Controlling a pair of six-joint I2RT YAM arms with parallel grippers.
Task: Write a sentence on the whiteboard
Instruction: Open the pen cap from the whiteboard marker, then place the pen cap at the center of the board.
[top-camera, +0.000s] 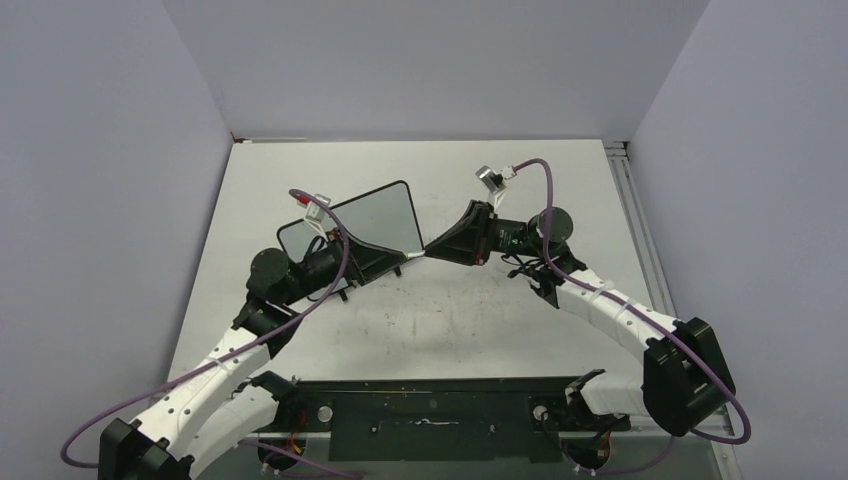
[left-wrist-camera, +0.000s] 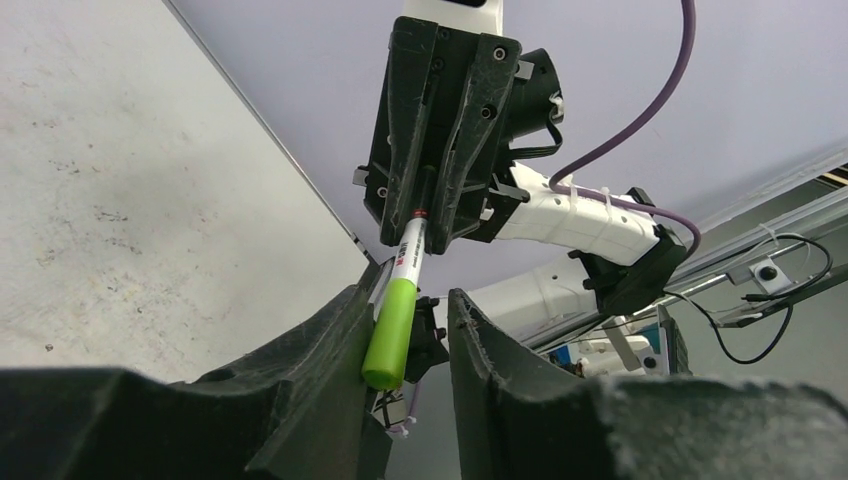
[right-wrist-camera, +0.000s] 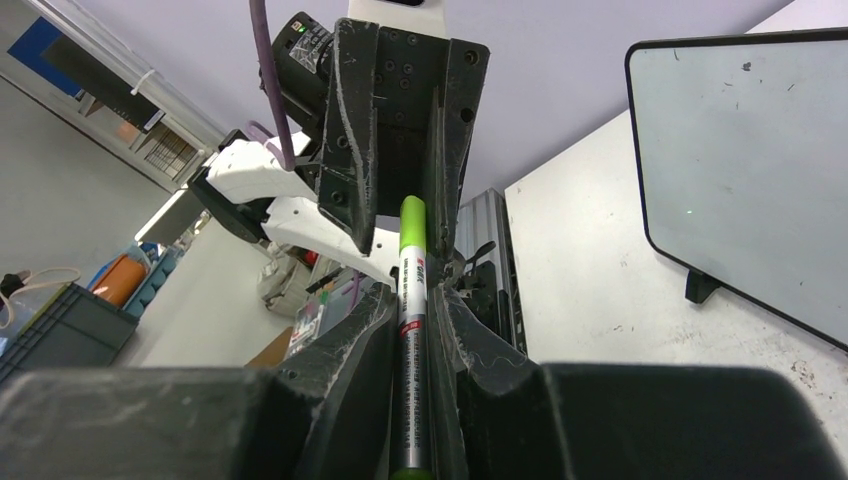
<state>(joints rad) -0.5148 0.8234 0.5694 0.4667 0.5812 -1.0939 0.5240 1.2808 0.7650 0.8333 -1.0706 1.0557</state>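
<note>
Whiteboard (top-camera: 375, 215) sits left of centre on the tabletop (top-camera: 480, 320), up on its little feet. Its face looks blank in the right wrist view, so the writing apparently hasn't begun.

Just off its near-right corner, the marker (right-wrist-camera: 412, 290) hangs in the air between the two grippers. Its long axis runs pretty much straight from one gripper to the other. The barrel is in the right gripper (right-wrist-camera: 415, 325) and the green cap (left-wrist-camera: 390, 330) pokes into the left gripper (left-wrist-camera: 408, 325). That means the capped tip points toward the board's side of the table, which is handy.

The right gripper is clamped tight on the barrel. The left gripper's jaws straddle the cap. One finger looks to be against it and there's a sliver of gap on the other side, so it reads as not clamped yet. The angle from the left wrist is awkward though, so that could be off.

What matters for the next move is that the cap has to come off along that axis, left pulling away from right with no sideways twist. The right arm holds the pen, but the left arm is the one lying over the board's near edge. It'll probably have to clear out before the right can bring the tip over and down onto the board.
</note>
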